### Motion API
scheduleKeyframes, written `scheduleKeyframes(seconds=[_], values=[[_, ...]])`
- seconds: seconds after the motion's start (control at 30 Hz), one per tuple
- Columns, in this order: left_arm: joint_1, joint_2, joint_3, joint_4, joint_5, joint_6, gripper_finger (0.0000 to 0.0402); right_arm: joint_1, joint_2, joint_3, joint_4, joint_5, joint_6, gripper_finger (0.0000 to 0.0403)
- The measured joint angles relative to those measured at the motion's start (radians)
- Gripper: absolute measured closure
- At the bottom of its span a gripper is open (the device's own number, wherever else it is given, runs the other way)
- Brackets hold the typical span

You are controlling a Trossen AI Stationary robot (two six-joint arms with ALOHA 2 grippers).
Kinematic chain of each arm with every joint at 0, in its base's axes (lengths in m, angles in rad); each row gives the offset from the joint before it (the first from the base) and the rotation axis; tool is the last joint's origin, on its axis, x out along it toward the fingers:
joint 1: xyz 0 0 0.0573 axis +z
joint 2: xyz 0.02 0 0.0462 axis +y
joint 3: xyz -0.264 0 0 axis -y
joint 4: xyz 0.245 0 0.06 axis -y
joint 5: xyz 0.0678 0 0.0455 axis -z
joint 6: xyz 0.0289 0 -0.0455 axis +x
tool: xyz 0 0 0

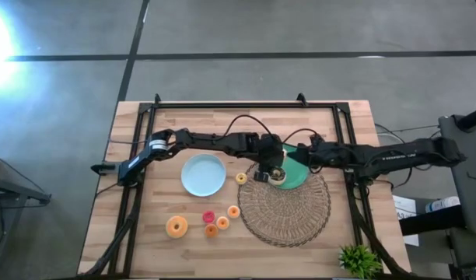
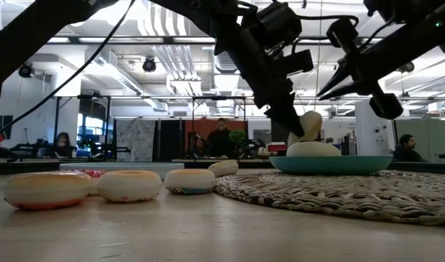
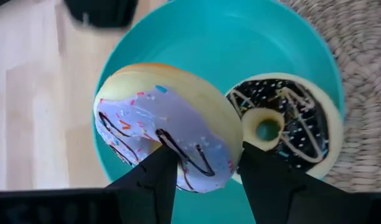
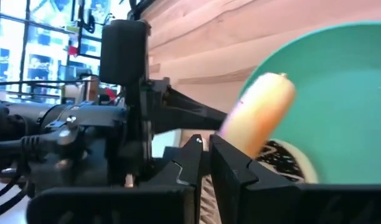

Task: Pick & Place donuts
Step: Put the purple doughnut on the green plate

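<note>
My left gripper [image 3: 209, 152] [image 1: 267, 173] is over the teal plate [image 3: 178, 37] [image 1: 294, 180] and is part open around the edge of a large donut with lavender icing, sprinkles and dark drizzle [image 3: 165, 124] [image 2: 308, 125]. A second large donut with black icing [image 3: 284, 127] [image 2: 313, 149] lies flat on that plate. My right gripper [image 4: 208, 146] [image 1: 295, 152] hovers shut over the plate and touches nothing. Several small donuts lie flat on the bare wood: a yellow one [image 1: 241, 178], a larger orange one [image 1: 176, 226], a red one [image 1: 209, 215] and small orange ones [image 1: 222, 222]. My left gripper straddles the lavender donut's ring at one edge [image 3: 200, 168], one finger [image 3: 156, 180] on each side. The fingers come slanting down from above. The donut stands tilted on edge over the teal plate; whether its lower edge rests on the black-iced donut [image 2: 313, 149] I cannot tell.
The teal plate sits on the far part of a round woven placemat [image 1: 288, 206]. A light-blue plate [image 1: 203, 175] lies left of it. A small green plant [image 1: 359, 260] stands at the near right corner. A black frame [image 1: 222, 103] runs along the table's far and side edges.
</note>
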Motion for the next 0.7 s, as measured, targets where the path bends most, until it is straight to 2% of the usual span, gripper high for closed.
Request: scheduleKeyframes(seconds=[0.1,0.37,0.7], values=[[-0.001,0.0,0.0,0.001,0.007,-0.006,0.0262,0.0,0.047,-0.011,0.094,0.0,0.0,0.038],[-0.001,0.0,0.0,0.002,0.006,-0.012,0.0262,-0.001,0.167,-0.039,0.21,-0.047,0.006,0.038],[-0.001,-0.002,-0.001,-0.012,-0.004,-0.04,0.0262,0.0,0.201,-0.062,0.156,-0.082,0.071,0.038]])
